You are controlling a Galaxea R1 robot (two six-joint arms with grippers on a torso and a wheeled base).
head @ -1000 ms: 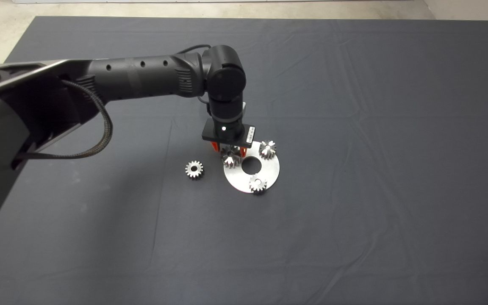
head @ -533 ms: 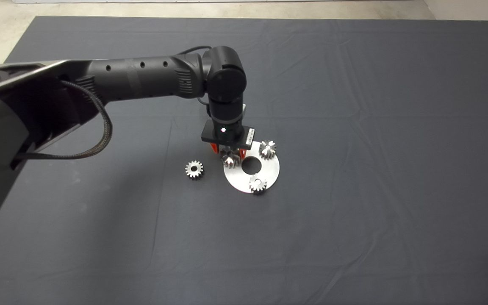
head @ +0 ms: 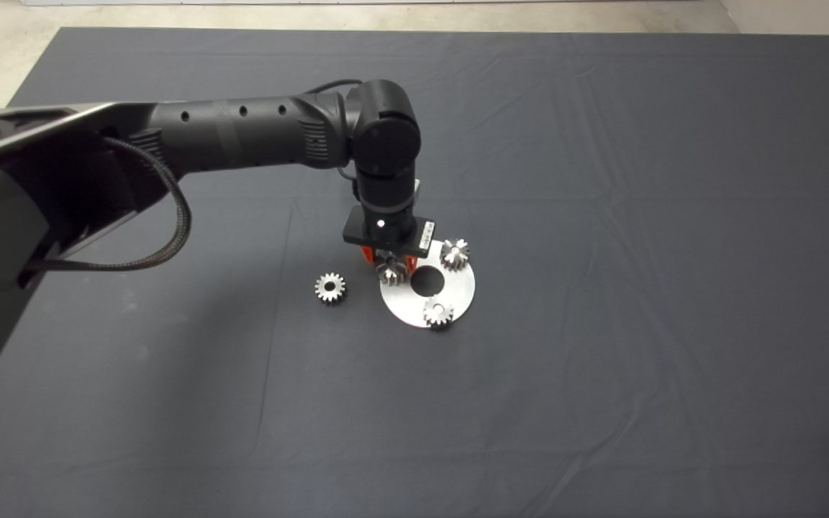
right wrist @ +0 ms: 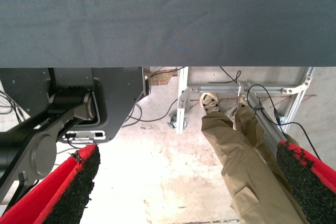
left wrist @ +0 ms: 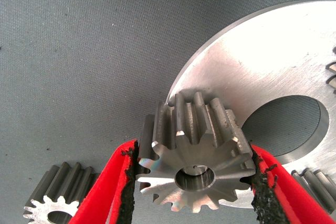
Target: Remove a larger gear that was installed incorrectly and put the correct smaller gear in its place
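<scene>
The left gripper (head: 391, 260) hangs over the left rim of the round, bright steel plate with a large centre hole (head: 458, 291), its red fingers with black pads (left wrist: 113, 192) pressed against opposite sides of the thick, dark-grey steel gear with deep chunky teeth (left wrist: 197, 163). From the wrist view this larger gear sits at the plate's edge, and whether it has lifted clear of the plate cannot be told. The pinch across its toothed flanks looks chosen to pull the wrongly fitted gear straight up.

The small, thick steel gear with a bright face and long, chunky teeth (head: 330, 288) lies on the dark mat (head: 601, 180) of the table, just left of the plate, apparently the replacement waiting within easy reach. Two more small gears (head: 455, 253) stand on the plate's far and near edges.

The right gripper (right wrist: 189, 187) is parked off the table, fingers spread wide with nothing between them, facing the floor and a person's leg in khaki trousers (right wrist: 247, 166).

A white label on the left wrist mount is too small to read.
</scene>
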